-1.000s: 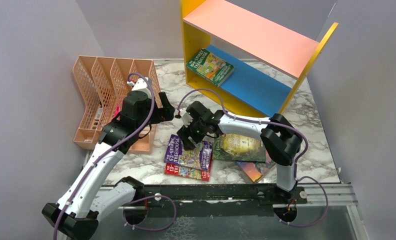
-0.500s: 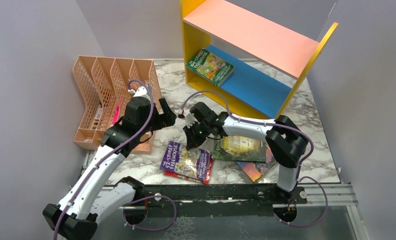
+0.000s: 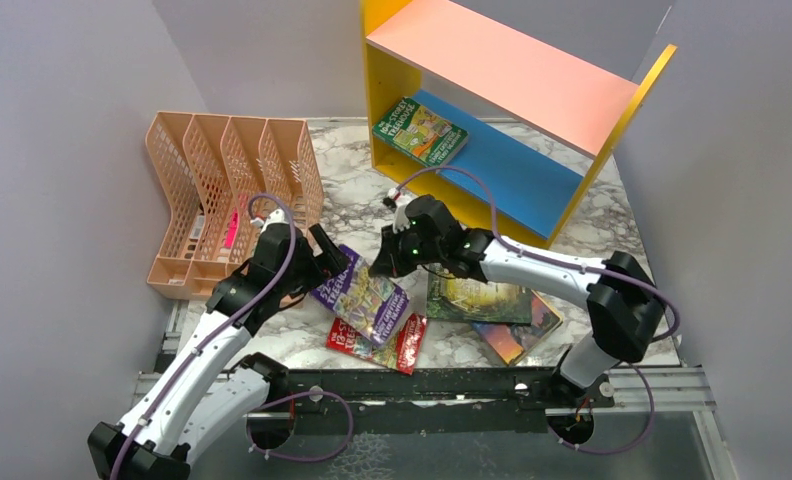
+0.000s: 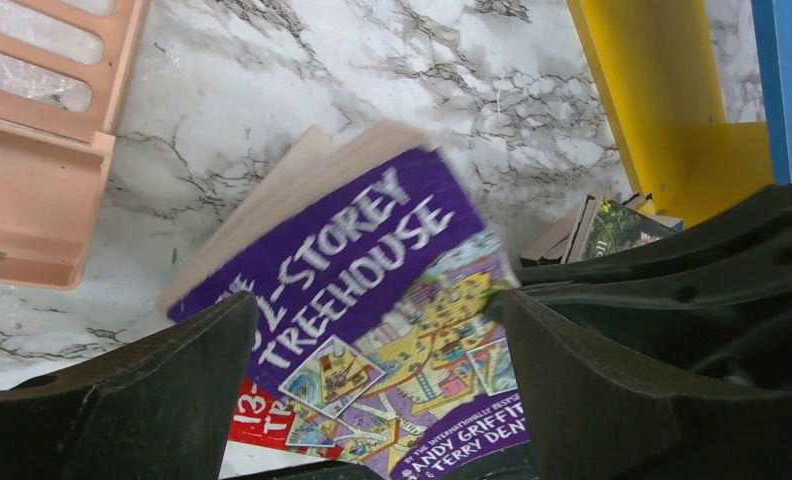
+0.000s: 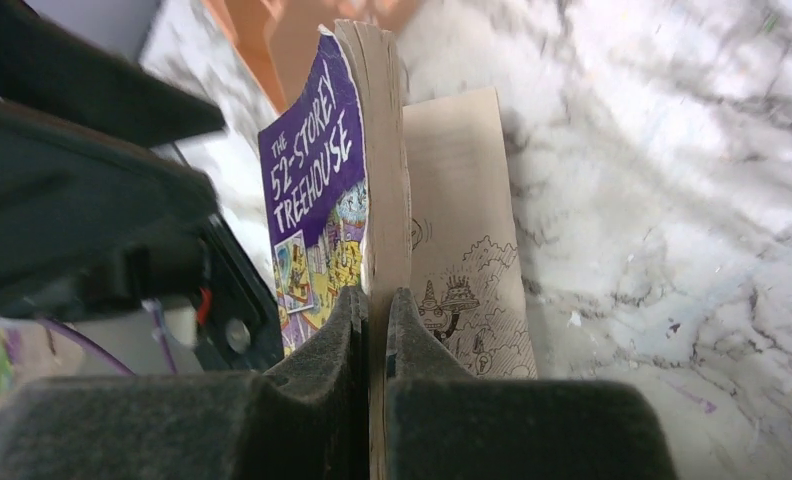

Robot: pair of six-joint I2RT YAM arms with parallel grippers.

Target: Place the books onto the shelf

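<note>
The right gripper (image 5: 377, 300) pinches the purple 52-Storey Treehouse book (image 5: 317, 190) by its page edge, tilted up at frame centre, and the left gripper (image 4: 377, 315) hangs spread around its cover. One green Treehouse book (image 3: 419, 130) lies on the shelf (image 3: 512, 170), upper centre. The red Treehouse book (image 3: 377, 343), the dark green-gold book (image 3: 477, 297) and others lie unshelved at lower centre.

The top camera looks down from above and behind the arm bases, far enough to take in the whole marble table (image 3: 352, 190) and the shelf (image 3: 502, 65). The left wrist camera looks steeply down between its own fingers (image 4: 122, 400), close above the purple Treehouse book (image 4: 372, 270). The right wrist camera sits almost against this book's page edge. All three views share this book
</note>
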